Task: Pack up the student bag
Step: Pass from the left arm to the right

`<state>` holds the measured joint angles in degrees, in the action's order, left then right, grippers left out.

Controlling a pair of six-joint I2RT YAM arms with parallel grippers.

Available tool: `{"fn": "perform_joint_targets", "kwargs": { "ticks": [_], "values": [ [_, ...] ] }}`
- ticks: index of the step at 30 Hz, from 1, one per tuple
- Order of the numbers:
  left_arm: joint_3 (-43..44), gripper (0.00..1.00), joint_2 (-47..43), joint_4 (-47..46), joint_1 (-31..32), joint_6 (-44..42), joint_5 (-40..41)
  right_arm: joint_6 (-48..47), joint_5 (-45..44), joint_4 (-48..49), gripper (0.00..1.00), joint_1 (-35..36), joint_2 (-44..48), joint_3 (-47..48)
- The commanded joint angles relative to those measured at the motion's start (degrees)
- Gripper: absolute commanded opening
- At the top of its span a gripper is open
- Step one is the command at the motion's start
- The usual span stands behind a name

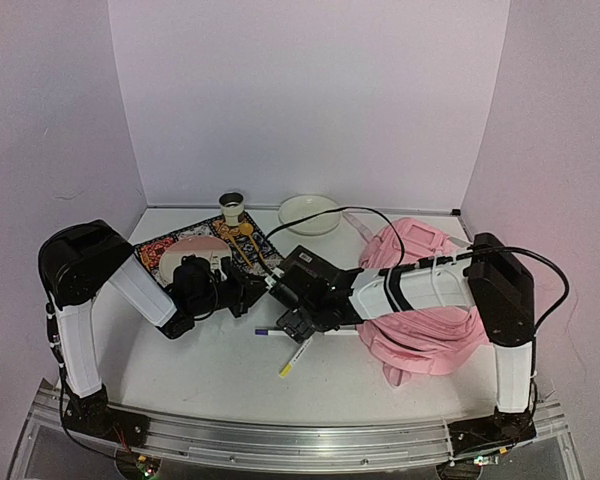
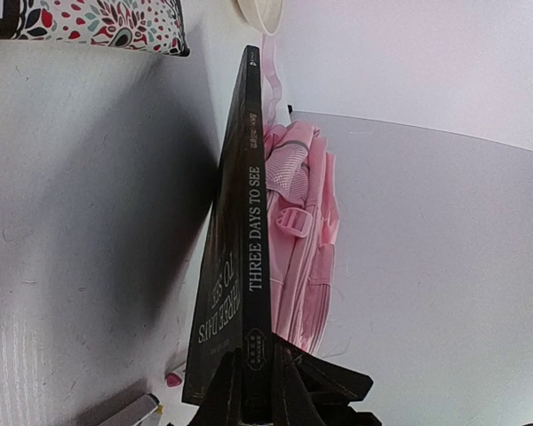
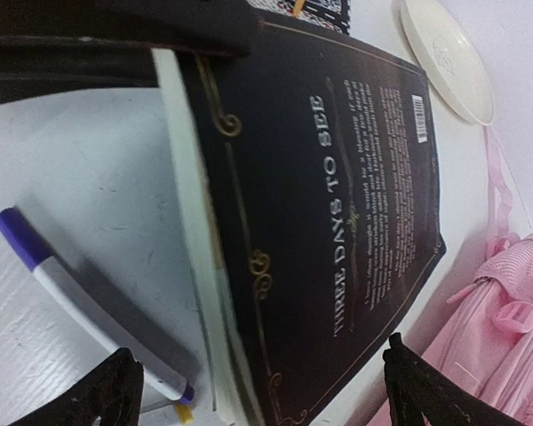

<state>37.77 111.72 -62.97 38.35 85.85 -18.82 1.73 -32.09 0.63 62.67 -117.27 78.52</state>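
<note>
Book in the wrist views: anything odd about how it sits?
Yes. The book is tipped up on edge, askew rather than flat. It is pinched at one end by the left end effector, while the right end effector gapes open around it. A pen lies right beside its page edge.

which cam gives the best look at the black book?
Right wrist. The black book fills that frame: cover, title THREE DAYS TO SEE and barcode all show. Left wrist sees it edge-on, mainly spine, clamped in the left gripper. Top external shows just a small dark slab between the arms.
</note>
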Motion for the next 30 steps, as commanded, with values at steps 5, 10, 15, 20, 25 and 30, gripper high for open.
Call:
{"fn": "perform_joint_targets", "kwargs": {
  "ticks": [5, 10, 15, 20, 25, 30],
  "values": [
    [-0.06, 0.00, -3.89, -4.36, -0.04, 1.76, 0.43, -2.68, -13.01, 1.39, 0.89, -0.20, -2.37, 1.07],
    [-0.08, 0.01, -4.21, -4.35, -0.03, 1.89, 0.42, -4.70, -11.68, 3.41, 0.72, 0.05, -2.04, -0.29],
    [-0.38, 0.08, -3.50, -4.22, -0.03, 2.32, 0.45, -5.70, -10.02, 5.28, 0.35, 0.46, -1.11, -0.67],
    [-0.67, 0.25, -2.72, -4.03, 0.08, 2.50, 0.28, -6.62, -8.52, 7.36, 0.13, 0.86, -0.88, -0.14],
    [-0.49, 0.41, -1.88, -3.29, 0.53, 2.83, 0.08, -7.53, -7.68, 9.76, 0.09, 1.57, -0.97, 0.57],
    [1.04, 0.46, 0.27, -2.65, 1.14, 3.32, -0.65, -8.66, -7.44, 10.35, 0.10, 2.28, -1.88, 2.13]
  ]
}}
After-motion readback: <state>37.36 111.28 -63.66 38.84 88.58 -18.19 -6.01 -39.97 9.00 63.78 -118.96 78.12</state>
